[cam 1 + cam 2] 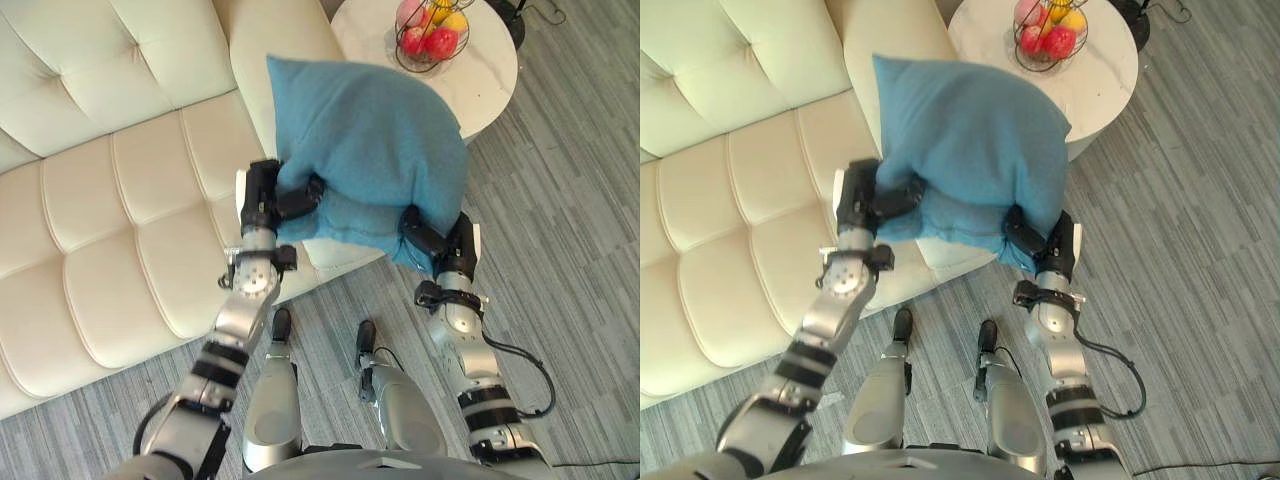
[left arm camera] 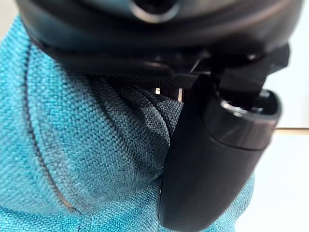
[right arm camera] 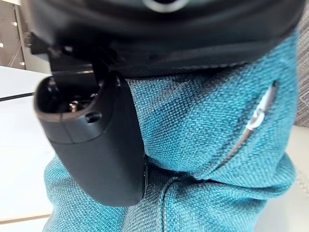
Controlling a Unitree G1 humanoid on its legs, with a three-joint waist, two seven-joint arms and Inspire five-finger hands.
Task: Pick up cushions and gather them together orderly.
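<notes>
A teal blue cushion (image 1: 365, 150) hangs in the air in front of the cream sofa's (image 1: 120, 200) armrest, held up by both hands. My left hand (image 1: 268, 200) grips its lower left edge, thumb (image 2: 212, 159) pressed into the cloth (image 2: 87, 145). My right hand (image 1: 440, 240) is shut on its lower right corner, thumb (image 3: 96, 145) pinching the fabric (image 3: 207, 125) near the zip. The cushion's bottom edge bunches between the two hands.
A round white side table (image 1: 480, 80) stands beyond the armrest, bearing a wire basket of fruit (image 1: 430, 30). Grey striped carpet (image 1: 570, 220) covers the floor to the right and in front. The sofa's seat (image 1: 90, 260) stretches to the left.
</notes>
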